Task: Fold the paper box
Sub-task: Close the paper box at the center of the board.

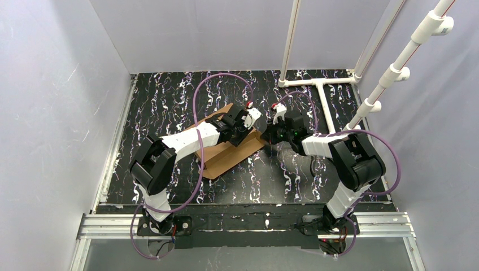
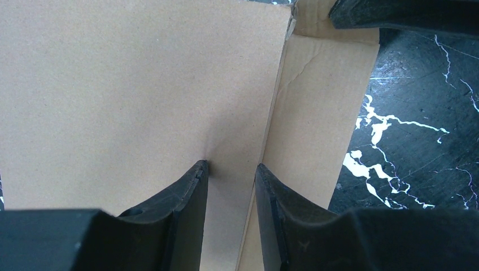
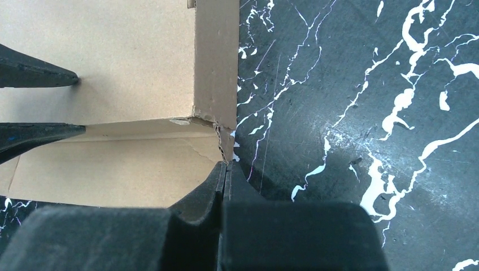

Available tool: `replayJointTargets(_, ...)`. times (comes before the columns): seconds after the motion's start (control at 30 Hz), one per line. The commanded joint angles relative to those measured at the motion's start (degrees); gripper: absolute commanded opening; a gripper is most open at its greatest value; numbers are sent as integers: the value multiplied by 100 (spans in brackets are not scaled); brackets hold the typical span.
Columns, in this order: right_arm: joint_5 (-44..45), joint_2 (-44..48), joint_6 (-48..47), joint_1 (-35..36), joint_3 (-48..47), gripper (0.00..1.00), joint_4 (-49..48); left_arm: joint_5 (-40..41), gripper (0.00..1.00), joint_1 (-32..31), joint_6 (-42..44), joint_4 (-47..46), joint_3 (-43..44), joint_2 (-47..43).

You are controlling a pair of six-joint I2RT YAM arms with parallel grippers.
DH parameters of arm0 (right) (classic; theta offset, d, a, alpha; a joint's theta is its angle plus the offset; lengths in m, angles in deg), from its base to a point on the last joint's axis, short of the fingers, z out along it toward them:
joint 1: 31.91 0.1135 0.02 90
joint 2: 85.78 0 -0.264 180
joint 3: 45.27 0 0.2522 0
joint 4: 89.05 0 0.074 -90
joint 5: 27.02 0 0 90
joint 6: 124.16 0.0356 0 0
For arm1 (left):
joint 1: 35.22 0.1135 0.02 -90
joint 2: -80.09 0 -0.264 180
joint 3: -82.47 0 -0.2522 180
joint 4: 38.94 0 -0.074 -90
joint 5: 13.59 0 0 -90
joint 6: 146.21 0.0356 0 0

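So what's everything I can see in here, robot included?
box: one, brown, centre
table: one, black with white streaks, under everything
walls: three, white, around the table
pipes: one frame, white, far right
rail: one, silver, near edge
cables: two, purple, looping above the table
arms: two, white and black, based at the near edge
left gripper: one, black, open, astride a box fold
right gripper: one, black, shut, at the box's corner
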Motion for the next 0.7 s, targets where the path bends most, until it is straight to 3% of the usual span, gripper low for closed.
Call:
replayJointTargets(0.0, 80, 121, -215, 73, -99, 1, 420, -141, 31, 120, -86, 449, -3, 246)
replayJointTargets(0.3, 30, 120, -498, 352, -225, 1, 543, -169, 31, 124, -79, 467, 6, 245)
replayJointTargets(0.67, 1006, 237, -701, 353, -394, 1, 898, -217, 31, 140, -76, 484, 8, 272)
